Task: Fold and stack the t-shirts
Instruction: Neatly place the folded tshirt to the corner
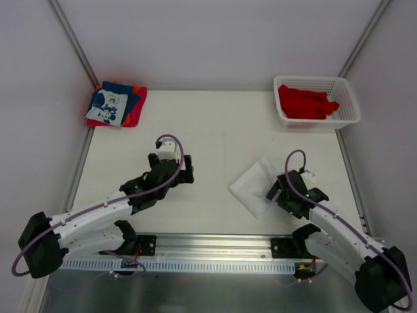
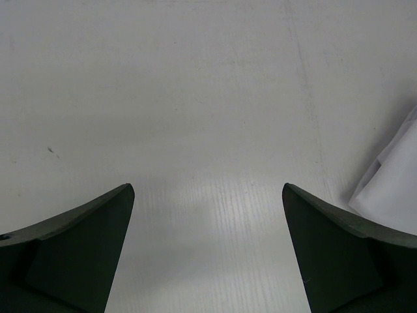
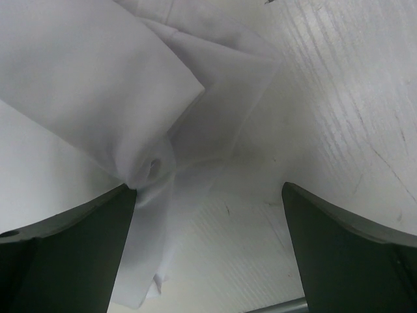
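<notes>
A plain white t-shirt (image 1: pixel 254 184) lies folded on the table, right of centre. My right gripper (image 1: pixel 279 191) hovers at its right edge, open. In the right wrist view the white cloth (image 3: pixel 98 78) fills the upper left, and a bunched corner of it touches the left finger (image 3: pixel 71 248); the shirt's edge and, to its right, bare table lie between the jaws of the right gripper (image 3: pixel 208 195). My left gripper (image 1: pixel 184 173) is open over bare table, left of the shirt. Its wrist view shows the left gripper (image 2: pixel 208 195) holding nothing and the shirt's edge (image 2: pixel 394 182) at far right. Folded t-shirts (image 1: pixel 116 105) in blue, red and orange are stacked at the back left.
A white lattice basket (image 1: pixel 350 104) at the back right holds crumpled red t-shirts (image 1: pixel 306 102). A metal rail (image 1: pixel 215 257) runs along the near edge between the arm bases. Walls and frame posts enclose the table.
</notes>
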Robot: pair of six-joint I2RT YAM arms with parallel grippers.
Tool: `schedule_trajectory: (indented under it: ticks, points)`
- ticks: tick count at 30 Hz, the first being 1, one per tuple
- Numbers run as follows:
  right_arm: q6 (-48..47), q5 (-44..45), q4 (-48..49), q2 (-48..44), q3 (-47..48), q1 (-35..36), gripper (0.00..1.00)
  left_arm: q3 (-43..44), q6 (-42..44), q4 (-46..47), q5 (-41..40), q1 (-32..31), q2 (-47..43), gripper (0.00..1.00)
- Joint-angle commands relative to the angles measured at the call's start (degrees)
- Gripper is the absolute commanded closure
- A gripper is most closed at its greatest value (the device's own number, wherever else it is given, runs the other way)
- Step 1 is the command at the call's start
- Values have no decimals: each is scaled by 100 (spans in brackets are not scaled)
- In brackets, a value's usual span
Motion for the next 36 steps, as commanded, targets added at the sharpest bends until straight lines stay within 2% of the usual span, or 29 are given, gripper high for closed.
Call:
schedule_trajectory:
  ticks: [1, 6, 8, 12, 13, 16, 18, 19, 21, 25, 27, 28, 29, 36]
  points:
    - [-97, -145, 434, 247, -131, -92, 1, -41, 0, 74, -185, -43, 48, 1]
    - [-237, -241, 935, 757, -149, -171, 1, -15, 0, 83, -211, -43, 197, 1]
    - [-299, -268, 1120, 942, -149, -224, 6, 12, 8, 83, -229, -43, 232, 1]
    - [-430, -355, 1331, 1179, -123, -338, 30, 38, 26, 83, -264, -43, 294, 1]
    - [-457, -364, 1401, 1215, -96, -365, 42, 38, 35, 92, -273, -43, 303, 1]
    - [-545, -443, 1454, 1346, -17, -444, 62, 82, 35, 92, -282, -43, 338, 1]
    - [-589, -478, 1481, 1417, 35, -453, 64, 126, 52, 92, -264, -43, 382, 1]
    - [-589, -496, 1533, 1434, 36, -461, 70, 135, 44, 92, -264, -43, 417, 1]
    - [-598, -549, 1560, 1487, 44, -462, 73, 170, 61, 92, -255, -43, 452, 1]
    - [-589, -584, 1569, 1496, 53, -479, 90, 179, 52, 92, -229, -43, 452, 1]
    - [-571, -593, 1568, 1470, 36, -479, 92, 170, 52, 92, -238, -43, 443, 1]
    - [-580, -584, 1560, 1452, 27, -470, 98, 170, 44, 92, -229, -43, 435, 1]
    - [-571, -567, 1560, 1435, 18, -470, 100, 153, 35, 92, -220, -43, 426, 1]
    - [-694, -523, 1428, 1285, 79, -462, 100, 74, -27, 92, -211, -43, 338, 1]
